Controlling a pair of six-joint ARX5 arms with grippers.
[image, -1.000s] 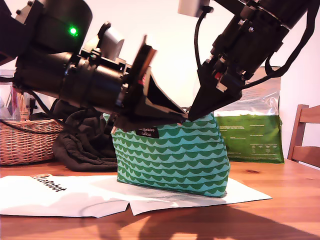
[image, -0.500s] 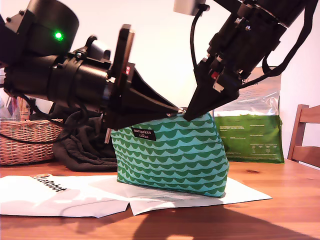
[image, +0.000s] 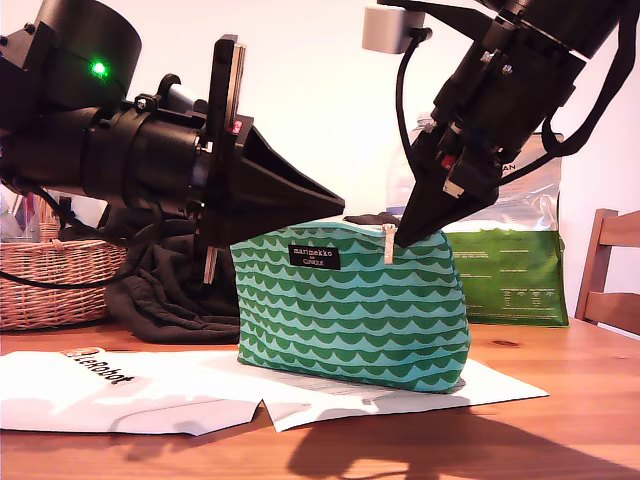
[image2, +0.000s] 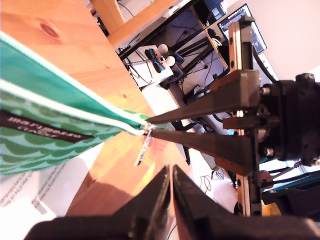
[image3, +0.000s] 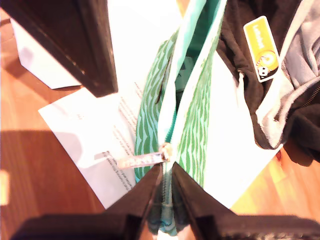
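A green wave-patterned zipper pouch (image: 350, 310) stands on white papers on the wooden table (image: 560, 420). My second gripper (image: 408, 235) comes down from the exterior view's upper right. It is shut on the pouch's top edge at the zipper slider, and the pale zipper pull (image: 388, 243) hangs beside its tips. The second wrist view shows its fingertips (image3: 159, 176) pinching the zipper seam, with the pouch (image3: 192, 115) open ahead of them. My first gripper (image: 342, 200) reaches in from the exterior view's left, shut with nothing in it, just above the pouch and apart from it. The first wrist view shows the second gripper (image2: 149, 125) on the pouch's corner.
A black garment (image: 160, 290) with a yellow label (image3: 261, 47) lies behind the pouch. A wicker basket (image: 50, 280) stands at the exterior view's left. A green bag (image: 510, 275) and a wooden chair (image: 610, 270) are at its right. White papers (image: 130, 390) cover the table's front.
My first gripper let go of the pouch's top edge and drew back up and to the exterior view's left. The pouch shifted right and levelled. The zipper pull came into sight.
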